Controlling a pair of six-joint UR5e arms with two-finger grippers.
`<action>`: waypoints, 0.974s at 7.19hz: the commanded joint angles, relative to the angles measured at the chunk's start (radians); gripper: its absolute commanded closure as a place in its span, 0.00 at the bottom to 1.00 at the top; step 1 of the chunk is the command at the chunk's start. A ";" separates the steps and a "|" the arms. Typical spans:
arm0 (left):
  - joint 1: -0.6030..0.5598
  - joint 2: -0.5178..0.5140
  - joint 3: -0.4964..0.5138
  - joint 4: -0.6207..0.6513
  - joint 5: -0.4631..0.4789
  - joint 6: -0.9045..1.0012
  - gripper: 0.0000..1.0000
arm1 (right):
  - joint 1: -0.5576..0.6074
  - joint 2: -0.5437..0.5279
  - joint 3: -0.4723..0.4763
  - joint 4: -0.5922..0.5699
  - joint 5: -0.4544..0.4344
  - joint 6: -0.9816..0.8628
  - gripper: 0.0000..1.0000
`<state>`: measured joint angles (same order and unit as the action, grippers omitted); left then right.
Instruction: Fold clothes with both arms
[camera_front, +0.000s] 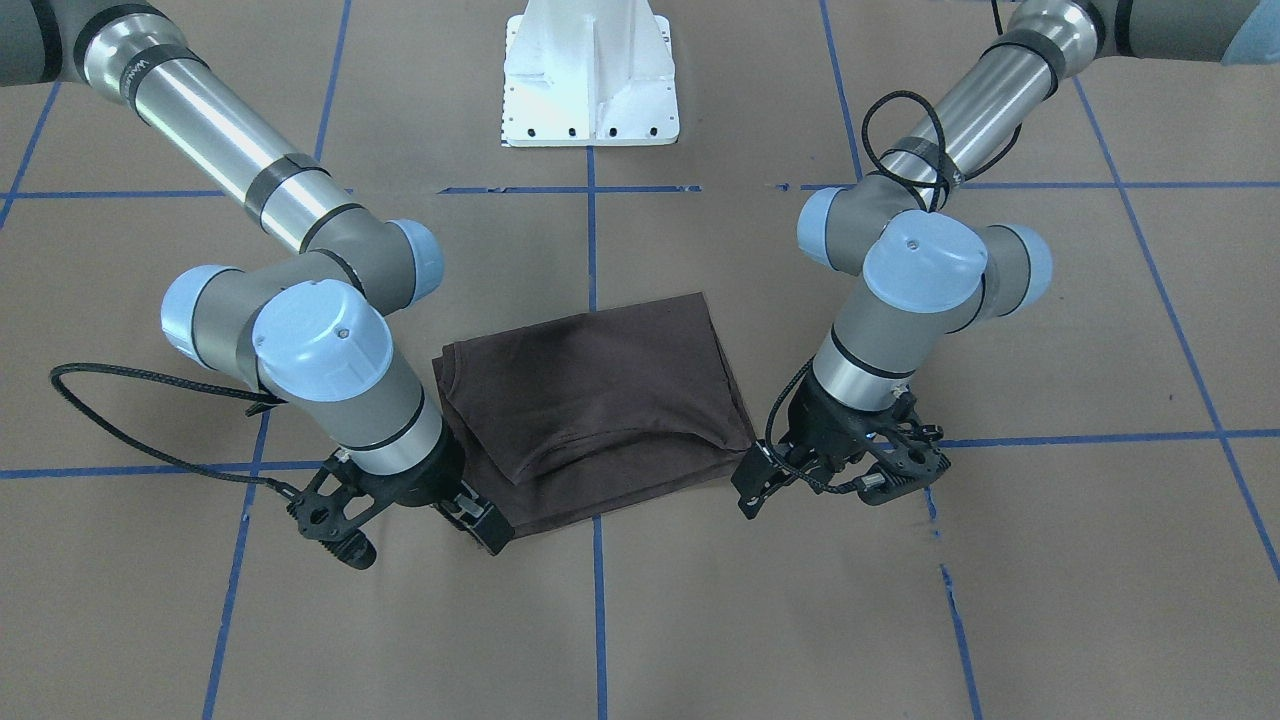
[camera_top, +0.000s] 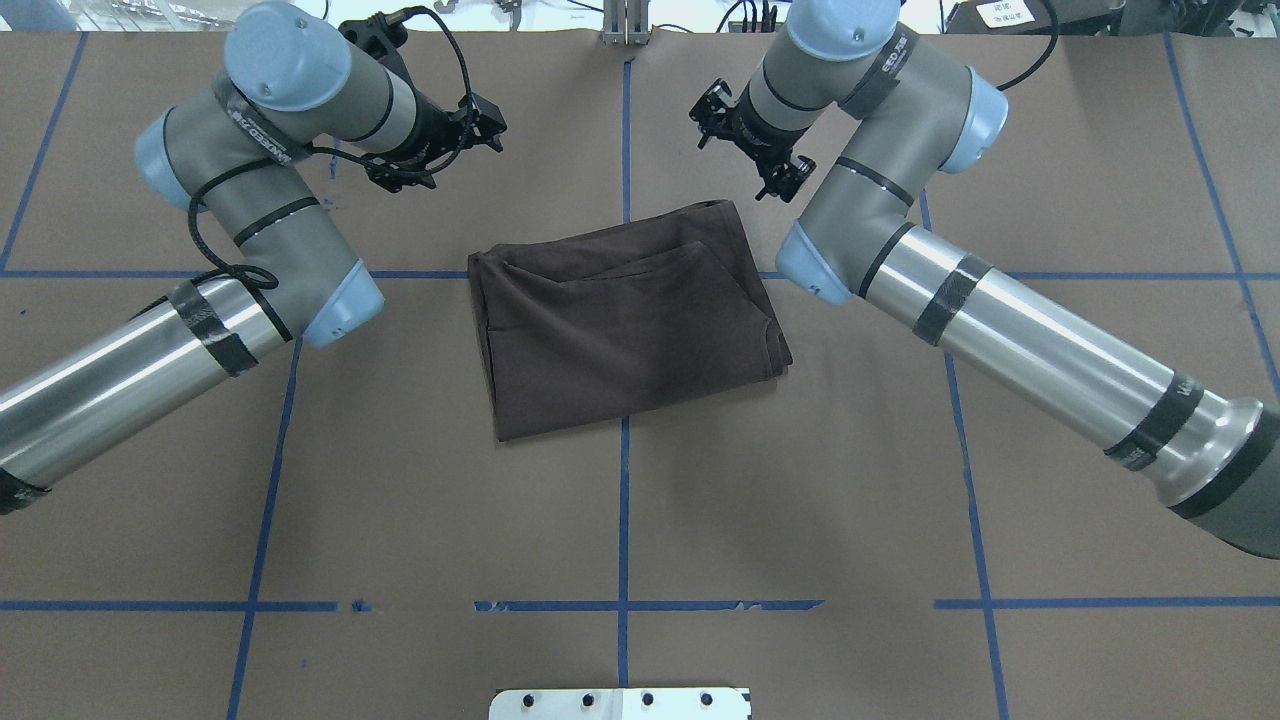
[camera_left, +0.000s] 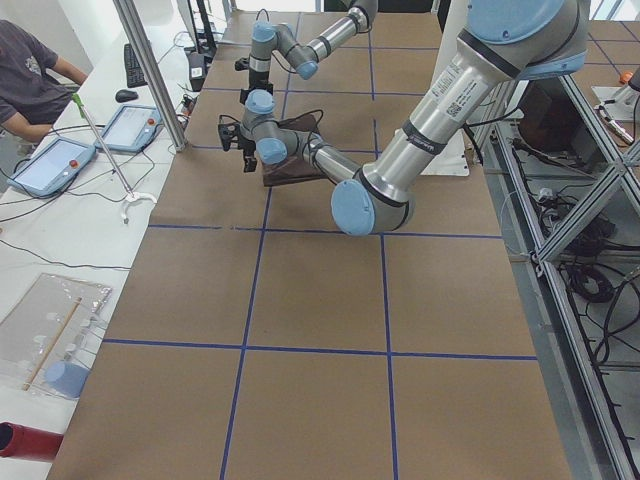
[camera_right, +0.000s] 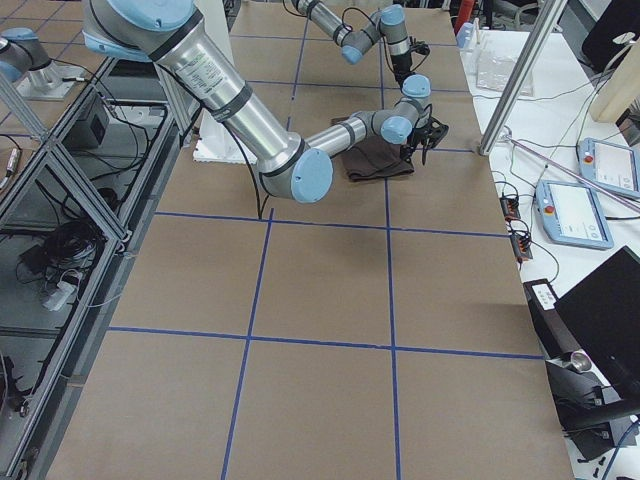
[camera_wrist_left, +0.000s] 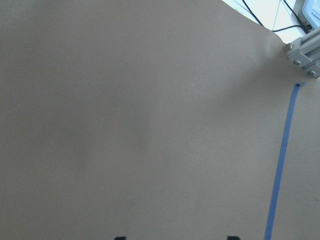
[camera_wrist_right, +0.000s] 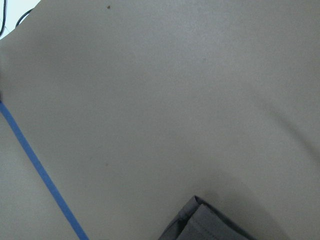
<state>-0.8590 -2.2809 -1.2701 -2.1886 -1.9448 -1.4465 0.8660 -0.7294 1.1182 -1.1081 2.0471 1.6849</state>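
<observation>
The clothes are one dark brown T-shirt (camera_front: 600, 400) folded into a rough rectangle on the brown table, also plain in the overhead view (camera_top: 625, 320). My left gripper (camera_front: 830, 480) hovers just off the shirt's far corner on my left, open and empty (camera_top: 440, 145). Its fingertips (camera_wrist_left: 120, 237) show wide apart over bare table. My right gripper (camera_front: 405, 515) is low beside the shirt's other far corner (camera_top: 748, 142), open, holding nothing. That corner of the shirt (camera_wrist_right: 200, 225) shows at the bottom of the right wrist view. Neither gripper touches the cloth.
The white pedestal base (camera_front: 590, 80) stands at the robot's edge of the table. Blue tape lines (camera_top: 624, 520) cross the brown surface. A seated person (camera_left: 30, 70), tablets (camera_left: 50, 165) and a metal post (camera_left: 150, 70) are past the table's far side.
</observation>
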 joint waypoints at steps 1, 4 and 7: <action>-0.099 0.154 -0.110 0.000 -0.082 0.302 0.00 | 0.140 -0.184 0.119 -0.085 0.102 -0.359 0.00; -0.349 0.300 -0.172 0.131 -0.131 0.978 0.00 | 0.308 -0.468 0.392 -0.379 0.107 -1.033 0.00; -0.651 0.374 -0.189 0.407 -0.217 1.593 0.00 | 0.572 -0.748 0.486 -0.435 0.294 -1.507 0.00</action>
<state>-1.3822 -1.9420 -1.4556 -1.8757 -2.0962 -0.0512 1.3138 -1.3603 1.5765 -1.5272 2.2404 0.3798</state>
